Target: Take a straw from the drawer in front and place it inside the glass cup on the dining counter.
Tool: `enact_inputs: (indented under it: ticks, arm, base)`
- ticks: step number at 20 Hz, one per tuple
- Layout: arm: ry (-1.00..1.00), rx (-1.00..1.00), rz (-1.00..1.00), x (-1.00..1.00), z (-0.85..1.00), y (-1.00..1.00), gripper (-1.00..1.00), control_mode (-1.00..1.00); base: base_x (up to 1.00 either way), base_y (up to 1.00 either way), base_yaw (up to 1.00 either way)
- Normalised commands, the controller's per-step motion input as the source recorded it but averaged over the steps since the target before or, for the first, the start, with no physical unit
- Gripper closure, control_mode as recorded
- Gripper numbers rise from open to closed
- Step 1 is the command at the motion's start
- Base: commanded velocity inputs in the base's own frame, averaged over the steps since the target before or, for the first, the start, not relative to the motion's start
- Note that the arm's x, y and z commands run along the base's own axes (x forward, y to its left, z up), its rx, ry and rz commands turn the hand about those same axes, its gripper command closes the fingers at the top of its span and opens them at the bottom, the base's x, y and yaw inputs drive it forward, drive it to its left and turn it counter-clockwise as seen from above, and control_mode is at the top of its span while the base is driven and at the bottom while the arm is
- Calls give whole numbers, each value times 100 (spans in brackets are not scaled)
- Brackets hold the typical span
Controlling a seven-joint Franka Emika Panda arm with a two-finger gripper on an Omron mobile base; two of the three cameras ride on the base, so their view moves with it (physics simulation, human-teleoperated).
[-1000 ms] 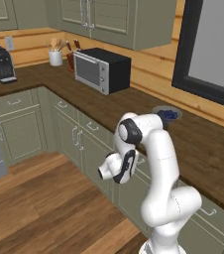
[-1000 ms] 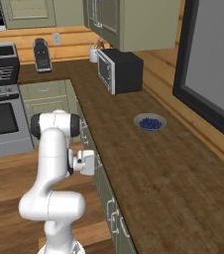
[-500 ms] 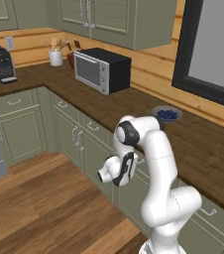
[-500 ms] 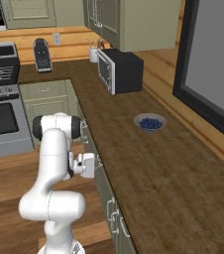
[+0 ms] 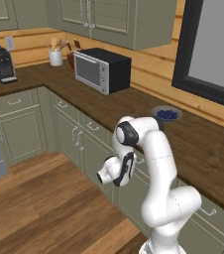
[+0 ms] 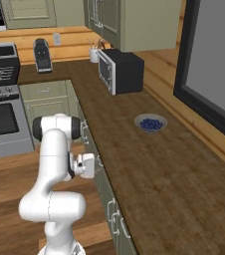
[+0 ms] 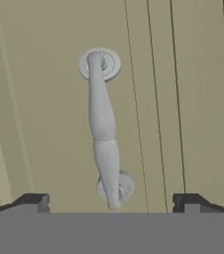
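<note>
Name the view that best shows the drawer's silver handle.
The hand view: the handle runs close-up between the open pincer's tips. In both base views the arm and hand block that drawer front.

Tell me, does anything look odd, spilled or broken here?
Nothing stands out. The drawer is shut, its silver handle intact, and the open claw faces it. The bowl of blueberries sits upright on the worktop, nothing spilled.

The drawer (image 7: 44, 124) seems shut; its curved silver handle (image 7: 104, 134) lies close against the sage-green panelled front.
</note>
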Motion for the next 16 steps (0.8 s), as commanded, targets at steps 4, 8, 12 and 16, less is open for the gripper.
enact_inputs:
  ticks: [4, 8, 12, 16]
  arm:
    - [0, 0, 5, 50, 0, 0, -100, -100]
    - [0, 0, 5, 54, -1, 0, -100, -100]
    - [0, 0, 4, 59, -7, 0, -100, -100]
    - [1, 0, 2, 52, -15, 0, -100, -100]
  base:
    - [0, 0, 0]
    - [0, 0, 0]
    - [0, 0, 0]
    - [0, 0, 0]
